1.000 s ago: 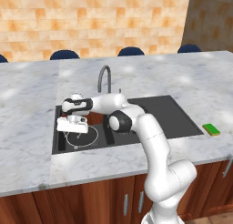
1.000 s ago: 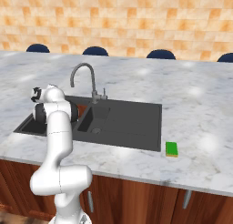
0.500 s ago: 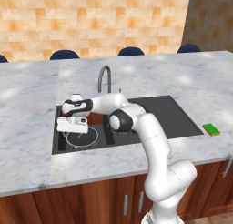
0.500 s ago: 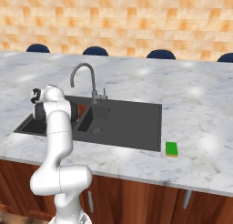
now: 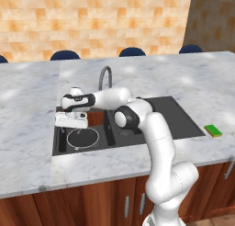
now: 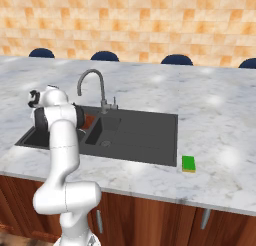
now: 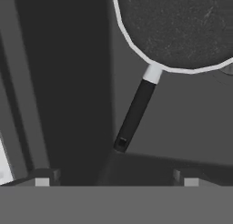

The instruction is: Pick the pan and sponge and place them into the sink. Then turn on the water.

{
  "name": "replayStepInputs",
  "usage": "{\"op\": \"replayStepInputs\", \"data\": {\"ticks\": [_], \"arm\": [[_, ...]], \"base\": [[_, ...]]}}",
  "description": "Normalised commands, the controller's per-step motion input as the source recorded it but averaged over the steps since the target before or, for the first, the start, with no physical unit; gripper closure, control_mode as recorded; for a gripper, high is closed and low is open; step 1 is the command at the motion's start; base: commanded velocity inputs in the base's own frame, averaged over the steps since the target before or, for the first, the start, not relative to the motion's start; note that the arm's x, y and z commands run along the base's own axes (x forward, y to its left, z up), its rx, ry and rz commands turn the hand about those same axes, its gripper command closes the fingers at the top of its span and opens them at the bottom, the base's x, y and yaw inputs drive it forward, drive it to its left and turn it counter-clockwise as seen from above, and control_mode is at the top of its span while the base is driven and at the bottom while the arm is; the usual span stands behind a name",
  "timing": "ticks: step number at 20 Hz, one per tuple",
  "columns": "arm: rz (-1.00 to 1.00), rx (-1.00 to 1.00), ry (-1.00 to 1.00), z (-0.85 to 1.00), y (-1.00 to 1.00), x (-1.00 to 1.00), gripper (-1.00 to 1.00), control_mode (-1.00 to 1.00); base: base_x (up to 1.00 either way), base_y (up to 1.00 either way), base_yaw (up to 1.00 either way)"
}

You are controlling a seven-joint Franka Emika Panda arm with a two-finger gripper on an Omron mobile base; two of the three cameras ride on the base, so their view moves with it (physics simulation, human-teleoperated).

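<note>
Pan (image 7: 182,27), dark with a silvery rim, lies flat in the larger basin of the sink (image 5: 183,124), handle free below the gripper (image 5: 71,121), whose jaws stand spread and hold nothing. To finish this step well, lift straight up out of the basin before you swing, since its walls and the faucet (image 5: 104,78) stand close beside the hand. Sponge (image 5: 213,131) lies on the counter just beyond the sink's drainboard end, with open counter around it for your approach.
</note>
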Motion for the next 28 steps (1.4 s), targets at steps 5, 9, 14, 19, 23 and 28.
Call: {"op": "replayStepInputs", "data": {"ticks": [5,9,14,19,23,28], "arm": [[-0.03,0.00,-0.12,0.24,-0.19,-0.30,-1.00,-1.00],[-0.02,-0.05,-0.18,0.13,-0.23,-0.27,-1.00,-1.00],[-0.02,-0.05,-0.15,0.14,-0.31,-0.29,-1.00,-1.00],[-0.03,-0.01,-0.05,0.25,-0.39,-0.31,-1.00,-1.00],[-0.01,0.00,0.00,0.33,-0.41,-0.35,-1.00,-1.00],[-0.01,-0.01,0.00,0.35,-0.43,-0.33,-1.00,-1.00]], "base": [[0.00,0.00,0.00],[0.00,0.00,0.00],[0.00,0.00,0.00],[0.00,0.00,0.00],[0.00,0.00,0.00],[0.00,0.00,0.00]]}}
